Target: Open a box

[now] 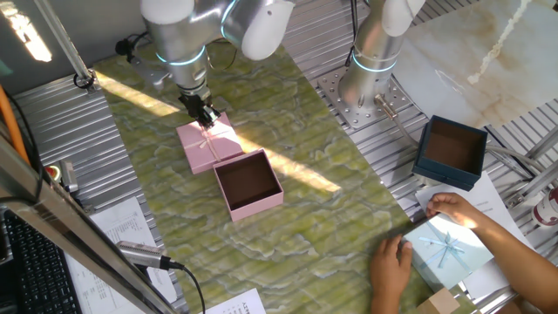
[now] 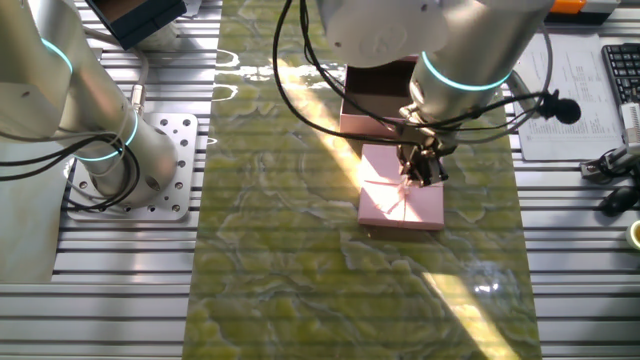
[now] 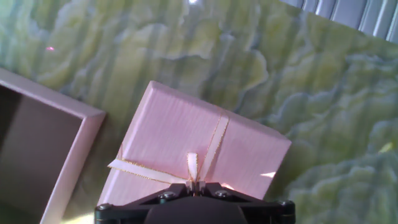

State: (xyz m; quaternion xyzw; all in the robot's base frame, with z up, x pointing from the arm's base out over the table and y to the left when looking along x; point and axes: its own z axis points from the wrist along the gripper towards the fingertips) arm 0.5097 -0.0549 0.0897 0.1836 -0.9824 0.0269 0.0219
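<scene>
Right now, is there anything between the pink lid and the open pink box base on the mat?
Nothing: in the hand view only a narrow strip of bare green mat separates the lid from the box base.

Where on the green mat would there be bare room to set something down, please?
The long stretch of green mat between the open box base and the person's hands is bare. The far end beyond the lid under the gripper is bare too.

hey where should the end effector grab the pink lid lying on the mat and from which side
Probably from straight above by the ribbon bow at the centre of the pink lid. The lid lies flat on the mat, so its low edges offer little, while the bow stands up.
</scene>
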